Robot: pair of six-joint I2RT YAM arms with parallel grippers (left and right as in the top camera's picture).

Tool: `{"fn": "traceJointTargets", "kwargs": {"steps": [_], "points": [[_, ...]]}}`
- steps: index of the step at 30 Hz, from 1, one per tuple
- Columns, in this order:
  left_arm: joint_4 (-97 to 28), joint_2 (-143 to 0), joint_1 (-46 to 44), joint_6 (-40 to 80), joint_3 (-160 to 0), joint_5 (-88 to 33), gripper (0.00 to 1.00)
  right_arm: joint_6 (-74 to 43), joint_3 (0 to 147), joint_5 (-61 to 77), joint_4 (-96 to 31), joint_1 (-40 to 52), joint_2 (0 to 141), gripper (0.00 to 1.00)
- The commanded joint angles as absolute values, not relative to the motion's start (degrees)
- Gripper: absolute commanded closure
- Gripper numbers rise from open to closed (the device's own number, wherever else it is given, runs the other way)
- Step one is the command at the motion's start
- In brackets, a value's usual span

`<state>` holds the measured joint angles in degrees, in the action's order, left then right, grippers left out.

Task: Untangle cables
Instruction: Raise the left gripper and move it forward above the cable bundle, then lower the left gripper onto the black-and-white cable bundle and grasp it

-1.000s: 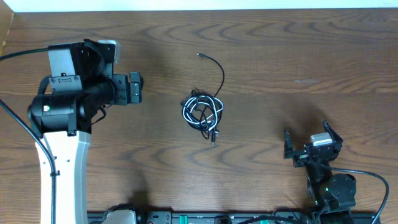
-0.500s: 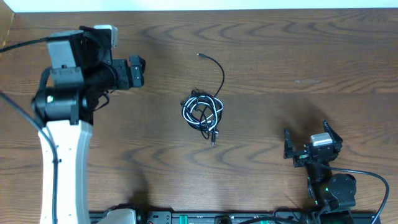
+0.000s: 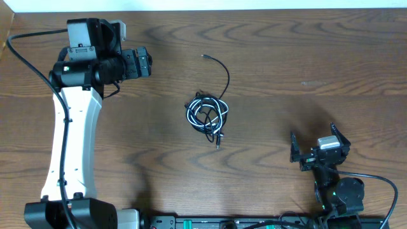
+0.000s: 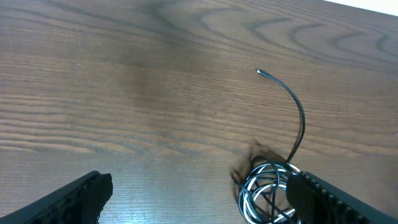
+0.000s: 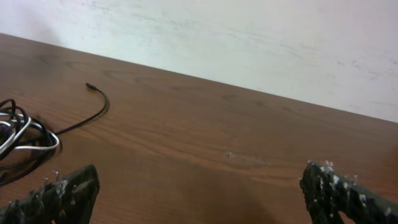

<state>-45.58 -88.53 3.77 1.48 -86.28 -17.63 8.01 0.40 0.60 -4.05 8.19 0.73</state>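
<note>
Dark wood-grain table (image 3: 267,57), from above: at five o'clock, the right gripper (image 3: 313,137) stands with jaws wide apart. Centre frame, the cables (image 3: 206,114) lie in a black-and-white knot, one black end curling toward twelve. At ten o'clock, the left gripper (image 3: 147,62) hangs, fingers spread. Beyond, a pale wall (image 5: 249,37).

No readable text, label, brand, number or sign appears in any view.
</note>
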Motion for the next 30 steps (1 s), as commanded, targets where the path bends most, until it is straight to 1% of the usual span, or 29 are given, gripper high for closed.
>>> {"fn": "traceJointTargets", "kwargs": {"steps": [1,6,12,18,21,27,30], "points": [[-44.86,-88.79,2.76,1.85,-88.20,-16.91,0.05,8.43,0.32,0.36,-4.36,8.56,0.64,0.01],[-43.18,-89.03,0.75,2.11,-88.20,-16.88,0.05,8.43,0.32,0.34,-4.36,8.56,0.64,0.01],[-40.95,-91.05,-0.01,6.39,-88.20,-16.88,0.05,8.43,0.32,0.34,-4.36,8.56,0.64,0.01],[-38.65,-95.04,-2.74,7.44,-88.20,-16.88,0.07,8.43,0.32,0.36,-4.36,8.56,0.64,0.01],[-38.85,-97.86,-4.95,7.92,-88.20,-16.88,0.12,8.43,0.32,0.34,-4.36,8.56,0.64,0.01],[-43.77,-103.33,-6.85,8.29,-88.20,-17.50,0.22,8.43,0.32,0.36,-4.36,8.56,0.64,0.01],[-46.61,-105.41,-7.51,8.29,-88.20,-17.56,0.23,8.43,0.32,0.36,-4.36,8.56,0.64,0.01]]}}
